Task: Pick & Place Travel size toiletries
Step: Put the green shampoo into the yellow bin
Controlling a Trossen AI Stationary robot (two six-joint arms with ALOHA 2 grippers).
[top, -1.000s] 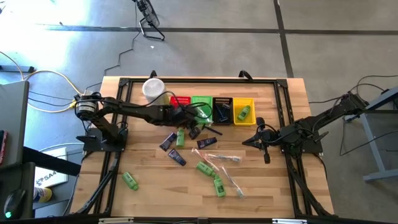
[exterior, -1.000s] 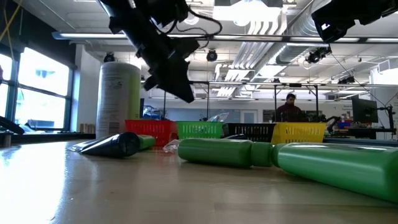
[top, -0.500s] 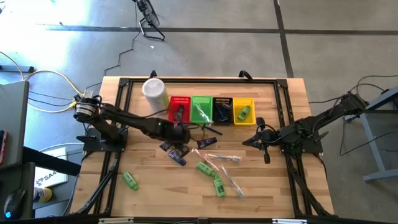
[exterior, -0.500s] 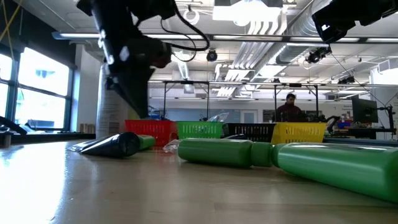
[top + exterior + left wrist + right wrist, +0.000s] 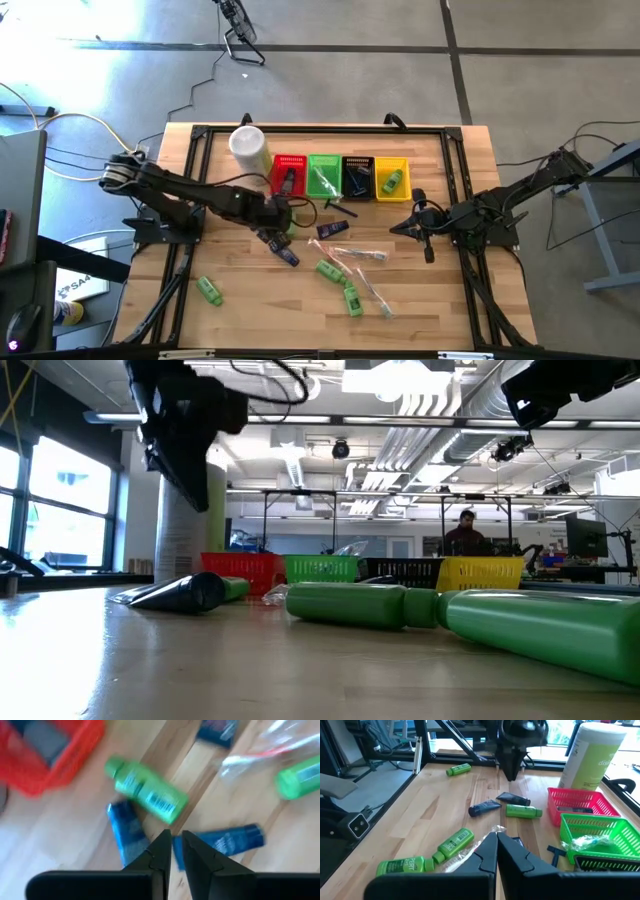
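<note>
Travel size toiletries lie loose mid-table: green bottles (image 5: 328,270) (image 5: 208,290), dark blue tubes (image 5: 285,254) (image 5: 333,228) and clear-wrapped sticks (image 5: 356,255). My left gripper (image 5: 278,216) hangs shut above a green bottle (image 5: 147,790) and two blue tubes (image 5: 127,832) (image 5: 230,840), pointing steeply down and holding nothing. It also shows in the right wrist view (image 5: 512,770). The red basket (image 5: 289,175) holds a dark item, and the yellow basket (image 5: 391,178) holds a green bottle. My right gripper (image 5: 420,228) waits shut above the table's right side.
A tall white canister (image 5: 248,145) stands at the far left beside the row of red, green (image 5: 324,175), black (image 5: 357,175) and yellow baskets. A razor-like piece (image 5: 345,207) lies in front of the baskets. Bare wood lies along the near edge (image 5: 280,320).
My left gripper has come away from above the red and green baskets. It has moved toward the near edge and the table's left, and now stands over the blue tubes. It has tipped to point more steeply down and has stayed shut.
</note>
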